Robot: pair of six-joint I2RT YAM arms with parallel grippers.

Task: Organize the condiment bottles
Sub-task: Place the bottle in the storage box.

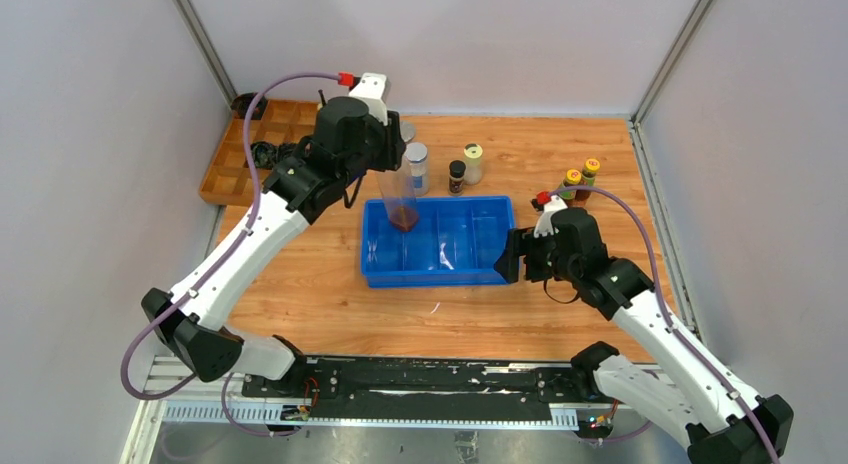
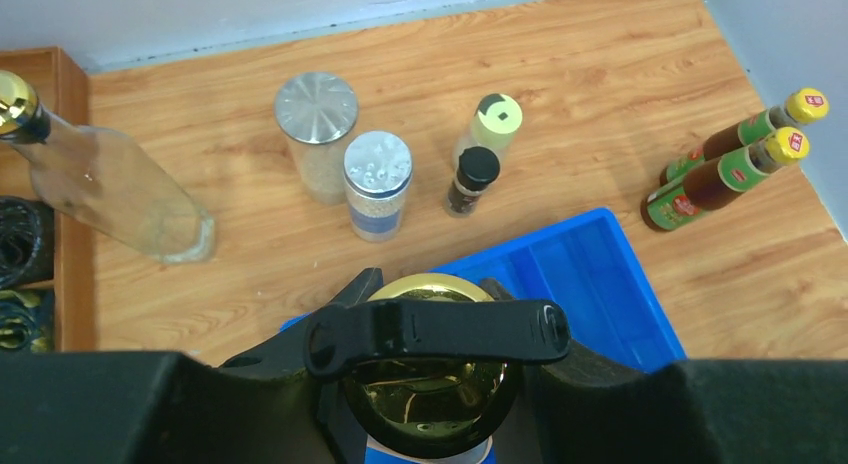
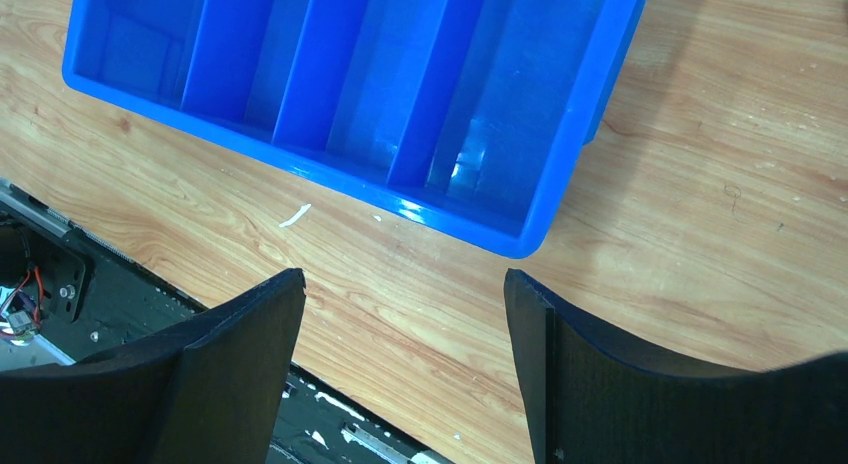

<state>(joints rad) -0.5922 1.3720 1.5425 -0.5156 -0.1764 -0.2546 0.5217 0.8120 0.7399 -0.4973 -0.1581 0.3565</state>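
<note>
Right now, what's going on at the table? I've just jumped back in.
The left hand grips a gold-capped clear bottle by its top, upright, with its base at the left part of the blue bin; whether it touches the floor is unclear. The right hand is open and empty, hovering over the table by the bin's right end. The bin's sections look empty, and the other bottles stand on the table behind it.

A gold-capped clear bottle [image 1: 403,196] is held upright at blue bin [image 1: 440,278], other bottles [image 2: 378,184] behind.
</note>
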